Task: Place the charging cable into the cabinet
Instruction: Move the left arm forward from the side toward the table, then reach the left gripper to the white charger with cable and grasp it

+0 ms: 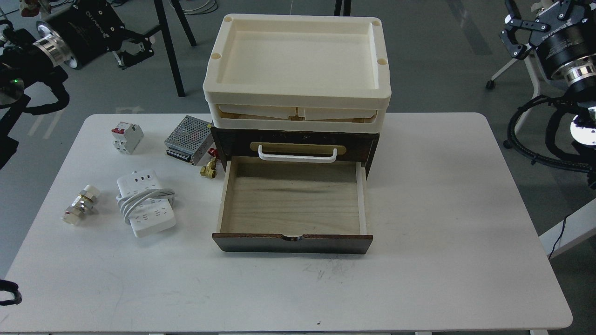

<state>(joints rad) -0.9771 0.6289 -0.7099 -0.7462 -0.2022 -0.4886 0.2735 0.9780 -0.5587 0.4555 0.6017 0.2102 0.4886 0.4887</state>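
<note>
The charging cable [145,203], a white power strip with its cord wound around the middle, lies flat on the table left of the cabinet. The cabinet [233,142] is a dark brown box in the table's middle with a white handle [297,156] on a brass plate. Its pale wood drawer [293,243] is pulled out toward me and holds nothing. Cream trays [298,100] are stacked on top. My left gripper [136,50] hangs open above the floor beyond the table's far left. My right gripper [513,28] is open at the far upper right, off the table.
On the white table [442,223], left of the cabinet, stand a small white circuit breaker [126,137], a metal mesh power supply [188,138], a brass valve with a red handle [209,167] and a metal fitting [80,204]. Black table legs stand behind.
</note>
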